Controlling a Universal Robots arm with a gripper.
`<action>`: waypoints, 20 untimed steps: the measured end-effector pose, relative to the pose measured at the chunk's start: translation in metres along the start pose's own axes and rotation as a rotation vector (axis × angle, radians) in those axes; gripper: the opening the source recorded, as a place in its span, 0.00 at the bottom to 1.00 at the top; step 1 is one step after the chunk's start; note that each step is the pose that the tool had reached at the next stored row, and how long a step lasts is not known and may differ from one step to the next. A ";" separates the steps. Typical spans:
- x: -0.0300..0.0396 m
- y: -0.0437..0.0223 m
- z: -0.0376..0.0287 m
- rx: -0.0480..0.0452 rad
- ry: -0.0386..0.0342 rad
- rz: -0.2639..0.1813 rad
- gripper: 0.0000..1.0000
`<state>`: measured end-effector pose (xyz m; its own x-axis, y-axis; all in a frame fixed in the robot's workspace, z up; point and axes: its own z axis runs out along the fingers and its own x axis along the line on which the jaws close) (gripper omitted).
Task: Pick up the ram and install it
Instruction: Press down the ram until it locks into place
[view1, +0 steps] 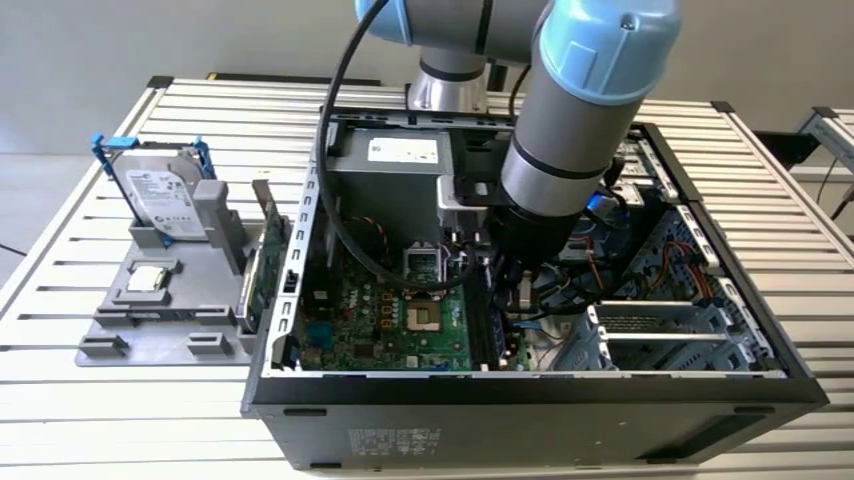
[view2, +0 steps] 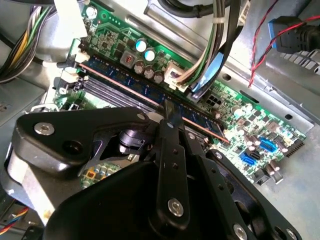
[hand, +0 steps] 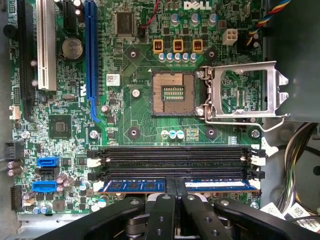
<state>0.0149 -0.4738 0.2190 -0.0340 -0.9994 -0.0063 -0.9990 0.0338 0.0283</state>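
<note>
The ram (hand: 220, 184), a bluish stick with dark chips, stands on edge in the motherboard's outermost black slot; in the second wrist view the ram (view2: 120, 75) runs diagonally across the board. My gripper (hand: 175, 183) is shut, its two fingertips pressed together and resting on the middle of the ram's upper edge. They lie along the stick rather than across it. In the second wrist view the gripper (view2: 168, 109) touches that same edge. In the exterior view the arm (view1: 561, 150) reaches down into the open computer case (view1: 534, 390).
Beside the ram lie empty black memory slots (hand: 175, 156) and an open CPU socket (hand: 174, 92). Cable bundles (view2: 210, 55) hang close by. Left of the case, a grey fixture (view1: 160, 300) holds a silver hard drive (view1: 167, 195) and a green expansion card (view1: 271, 250).
</note>
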 end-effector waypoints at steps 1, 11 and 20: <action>0.0000 0.0000 0.0001 0.0000 -0.0002 0.000 0.00; -0.0002 0.0005 -0.0191 0.0002 -0.0007 0.000 0.00; -0.0003 0.0012 -0.0418 0.0001 -0.0005 0.000 0.00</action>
<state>0.0150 -0.4737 0.2608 -0.0339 -0.9994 -0.0068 -0.9990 0.0337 0.0282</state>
